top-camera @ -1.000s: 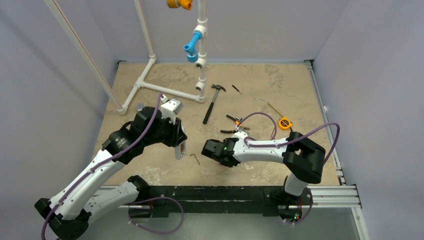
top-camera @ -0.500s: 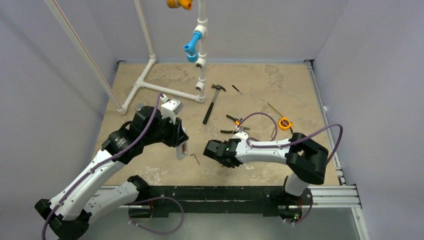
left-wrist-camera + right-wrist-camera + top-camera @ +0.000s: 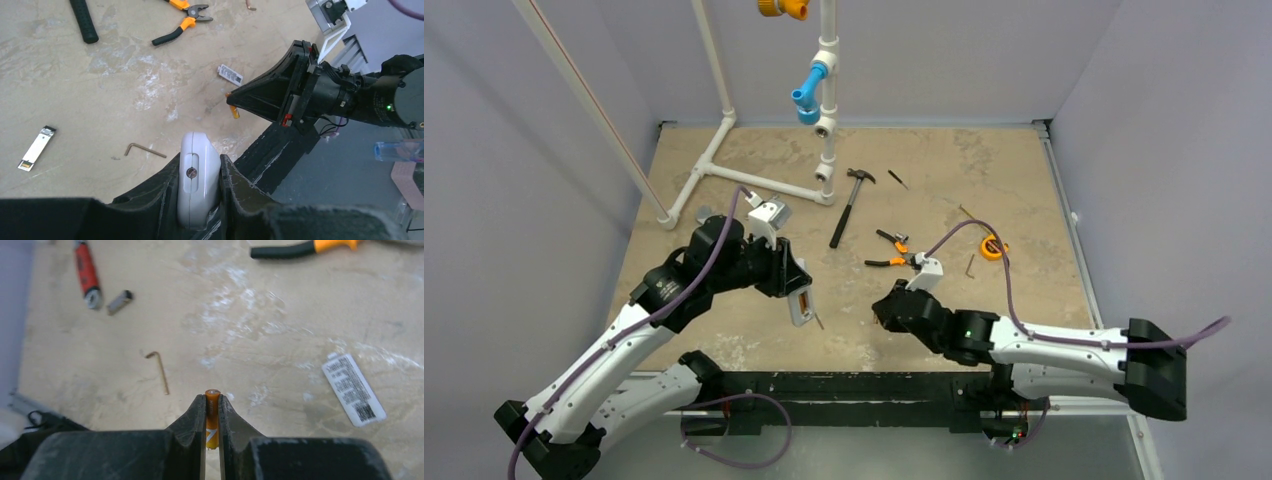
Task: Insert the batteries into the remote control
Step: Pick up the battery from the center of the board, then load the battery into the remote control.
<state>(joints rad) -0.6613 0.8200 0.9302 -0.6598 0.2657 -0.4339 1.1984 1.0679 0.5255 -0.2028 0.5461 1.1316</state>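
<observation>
Battery (image 3: pixel 212 415) gripped in right hand (image 3: pixel 212 399), tip protruding

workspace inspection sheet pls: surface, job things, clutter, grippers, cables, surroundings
surface: tan mottled tabletop with whitish scuffs
job's things: white remote control held off the table; one orange battery held; another battery seen in the remote
clutter: hammer, orange-handled pliers, tape measure, hex key, all lying loose
grippers: left gripper shut on the remote control; right gripper shut on the battery
cables: purple cable arcs above the table near the tape measure
surroundings: white pipe frame at the far left; grey walls
</observation>
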